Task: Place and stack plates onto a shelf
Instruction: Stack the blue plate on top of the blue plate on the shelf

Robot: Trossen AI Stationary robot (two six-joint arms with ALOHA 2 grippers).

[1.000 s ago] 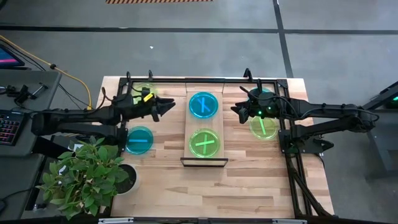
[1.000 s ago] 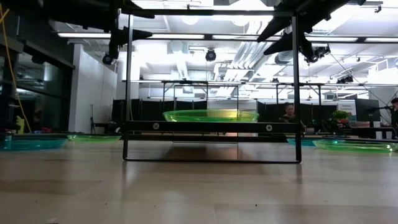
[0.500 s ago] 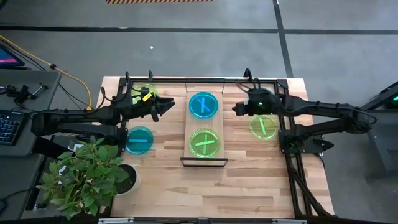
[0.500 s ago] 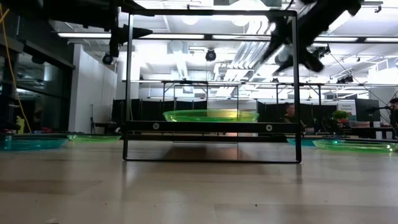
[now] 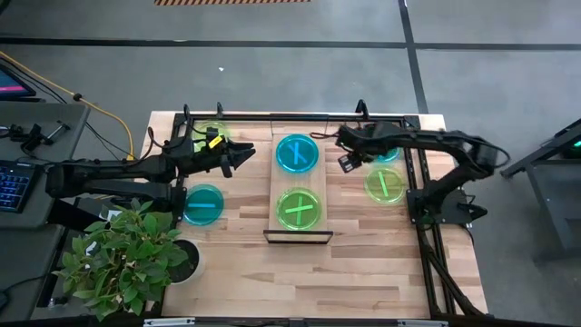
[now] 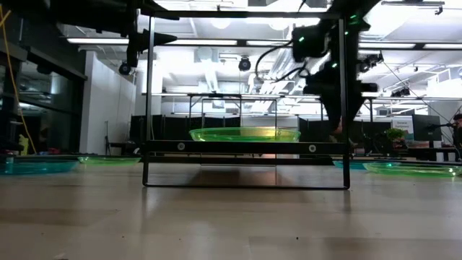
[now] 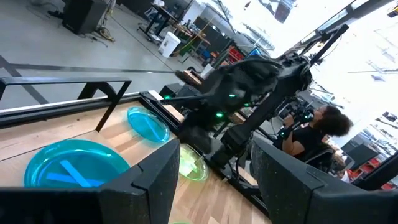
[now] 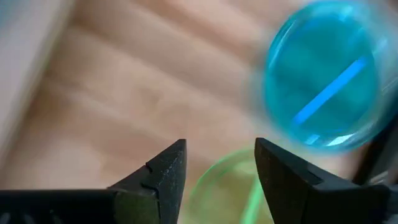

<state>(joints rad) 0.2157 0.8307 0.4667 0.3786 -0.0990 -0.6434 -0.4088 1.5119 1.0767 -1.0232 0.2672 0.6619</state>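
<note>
Two claws, left claw (image 5: 245, 156) and right claw (image 5: 346, 151), hang apart-fingered and empty, flanking the shelf (image 5: 299, 234) edges.

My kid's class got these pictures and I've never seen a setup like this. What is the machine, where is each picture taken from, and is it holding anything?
It is a robot with two dark arms at a wooden table. One picture looks straight down, one looks level across the tabletop, and two come from cameras on the arms' wrists. In the middle lies a narrow shelf carrying a blue stack of plates and a green stack. Loose plates lie on both sides, such as a blue plate and a green plate. The left gripper waits beside the shelf, open and empty. The right gripper is open and empty too, above the table right of the shelf.
</note>
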